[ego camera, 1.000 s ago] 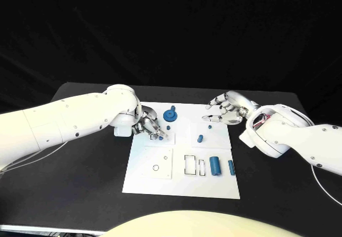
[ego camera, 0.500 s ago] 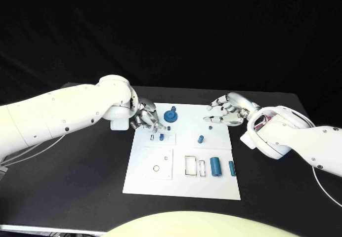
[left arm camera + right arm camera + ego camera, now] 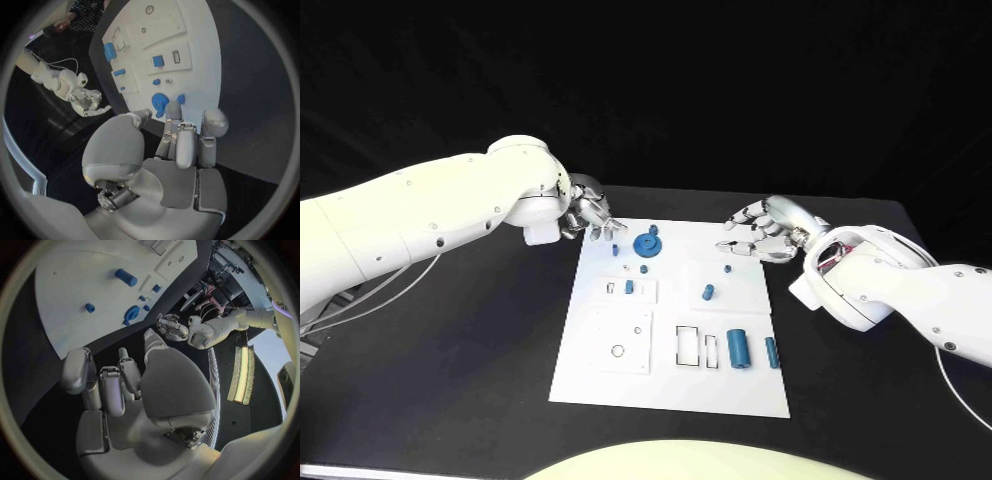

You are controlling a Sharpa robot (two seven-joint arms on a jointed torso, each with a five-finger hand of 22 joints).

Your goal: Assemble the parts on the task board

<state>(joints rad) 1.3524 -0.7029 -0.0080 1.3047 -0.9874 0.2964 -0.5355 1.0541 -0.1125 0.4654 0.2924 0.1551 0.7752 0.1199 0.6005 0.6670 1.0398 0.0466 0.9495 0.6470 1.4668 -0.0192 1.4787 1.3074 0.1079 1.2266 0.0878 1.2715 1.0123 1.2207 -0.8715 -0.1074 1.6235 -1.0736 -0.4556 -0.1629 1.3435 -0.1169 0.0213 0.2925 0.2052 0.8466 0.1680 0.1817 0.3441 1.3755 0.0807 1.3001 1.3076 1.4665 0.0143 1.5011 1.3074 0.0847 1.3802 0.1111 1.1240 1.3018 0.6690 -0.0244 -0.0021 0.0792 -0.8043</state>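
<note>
The white task board [image 3: 675,385] lies in the middle of the black table. A round blue part [image 3: 648,244] stands near its far edge, with small blue pegs [image 3: 629,287] [image 3: 708,292] behind mid-board. A thick blue cylinder [image 3: 738,351] and a slim one [image 3: 770,350] lie at the right. My left hand [image 3: 589,215] hovers over the board's far left corner, fingers apart and holding nothing; from its wrist the fingertips [image 3: 173,111] sit just short of the round blue part [image 3: 159,101]. My right hand [image 3: 762,228] hangs by the far right corner, fingers loosely spread, nothing in it.
A small raised plate with a ring hole [image 3: 617,351] and open rectangular slots [image 3: 687,340] lie on the board's near half. Bare black table [image 3: 473,340] stretches on both sides of the board. The table's far edge runs just behind both hands.
My left hand has lifted off the small slotted plate and drawn back to the board's far left corner, leaving a blue piece standing there. The right hand has hardly moved.
</note>
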